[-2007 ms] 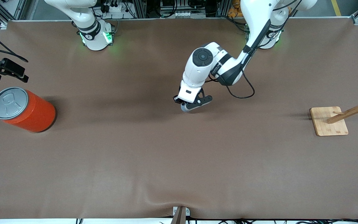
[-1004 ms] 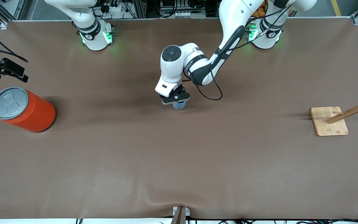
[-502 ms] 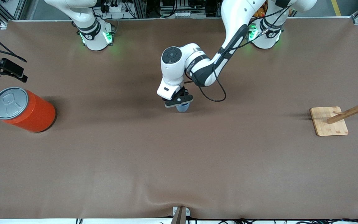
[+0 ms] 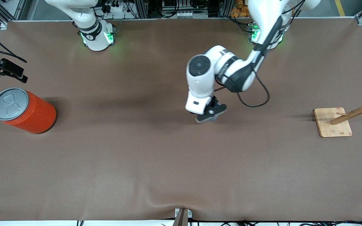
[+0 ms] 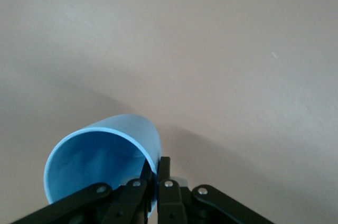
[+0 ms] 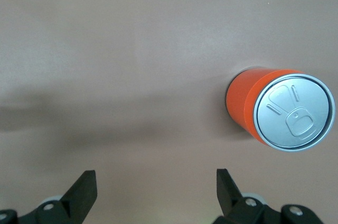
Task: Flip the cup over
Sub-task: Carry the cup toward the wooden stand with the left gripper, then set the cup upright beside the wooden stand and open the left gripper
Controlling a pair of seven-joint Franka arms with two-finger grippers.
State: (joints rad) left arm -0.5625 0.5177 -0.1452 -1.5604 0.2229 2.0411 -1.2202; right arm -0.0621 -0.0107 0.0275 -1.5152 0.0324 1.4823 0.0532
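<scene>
- The cup [image 5: 100,168] is held by the left pincer [image 4: 211,115], whose tips are clamped together on the rim wall, one tip inside and one outside; the grip is seen only in the left wrist view (in the front view the cup is hidden under the pincer).
- The cup is carried over the middle of the desk [image 4: 168,163], its mouth turned toward the wrist camera; it is clear of the desk.
- The cup is judged light, thin-walled and stiff enough for a rim pinch (smooth plastic, so some slip or swivel in the pinch is likely while it is turned).
- Hold is best kept on the rim wall; a squeeze across the body would be wider and less sure.
- The right pincer [image 6: 153,192] is parked, tips wide apart and empty, over the desk edge at the right arm's end, just above the orange can [image 4: 24,110]; that arm waits.
- Room: bare desk all around the left pincer, so a flip and set-down is unobstructed.
- The can and the wooden rack [image 4: 341,119] stand well apart from the left pincer, at the two ends (no collision risk judged).
- Desk edges are far from the left pincer.
</scene>
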